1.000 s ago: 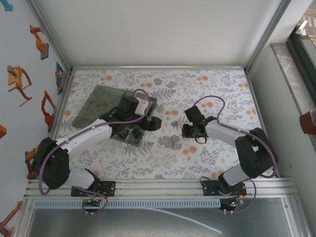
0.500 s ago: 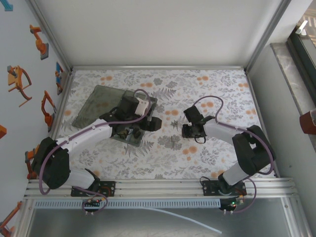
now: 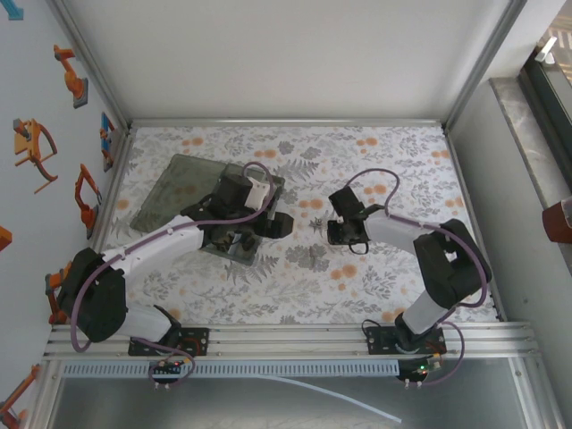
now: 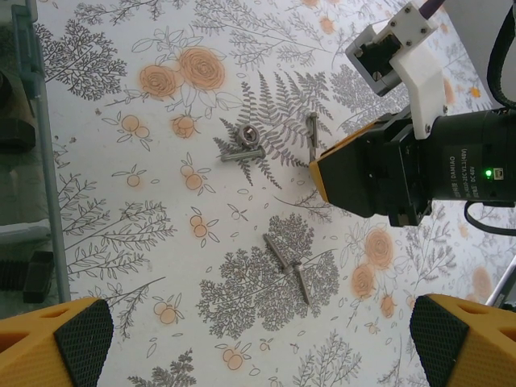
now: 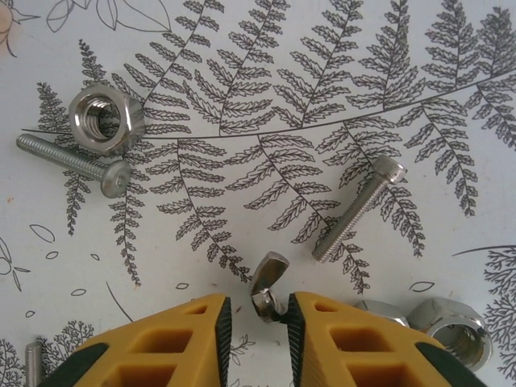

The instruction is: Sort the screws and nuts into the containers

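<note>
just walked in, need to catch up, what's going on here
The right gripper is low over the table among loose screws and nuts, its jaws narrowly either side of a small wing nut; whether it's clamped yet is unclear. The left gripper hangs open beside the organizer box, holding nothing.

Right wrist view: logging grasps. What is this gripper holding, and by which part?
Nothing clamped: a wing nut stands between the fingertips of the right gripper, against one pad, gap beside the other.
</note>
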